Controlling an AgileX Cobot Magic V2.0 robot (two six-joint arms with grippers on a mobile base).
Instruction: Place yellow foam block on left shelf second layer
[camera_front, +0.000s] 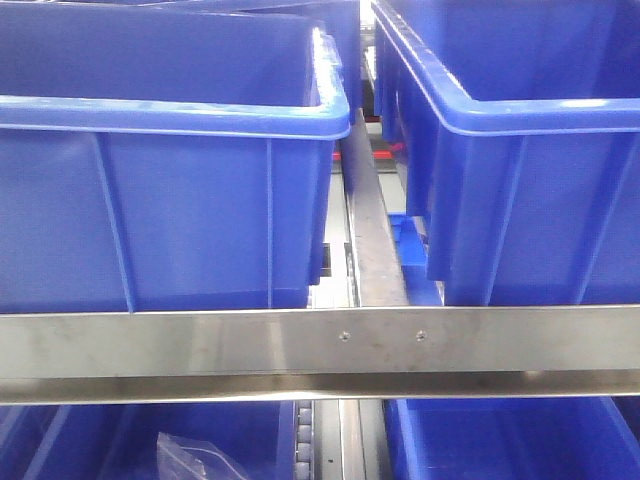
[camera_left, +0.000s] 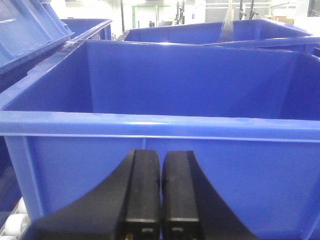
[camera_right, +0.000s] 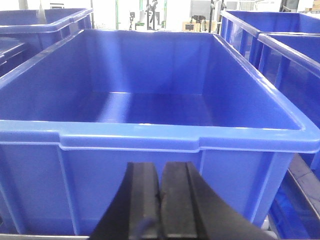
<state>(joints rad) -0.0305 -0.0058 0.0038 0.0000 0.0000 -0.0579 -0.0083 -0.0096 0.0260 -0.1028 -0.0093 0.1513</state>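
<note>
The yellow foam block is out of view in every frame. My left gripper (camera_left: 161, 162) is shut with nothing between its black fingers, and it sits just in front of the near wall of an empty blue bin (camera_left: 165, 125). My right gripper (camera_right: 160, 172) is likewise shut and empty, facing the near wall of another empty blue bin (camera_right: 150, 137). In the front view neither gripper shows; two blue bins (camera_front: 170, 130) (camera_front: 520, 110) stand side by side on the shelf behind a steel rail (camera_front: 320, 340).
A steel divider (camera_front: 372, 230) runs between the two bins. Below the rail are more blue bins (camera_front: 500, 440), and a clear plastic bag (camera_front: 195, 458) lies in the lower left one. Further blue bins (camera_right: 270, 30) stand behind and beside.
</note>
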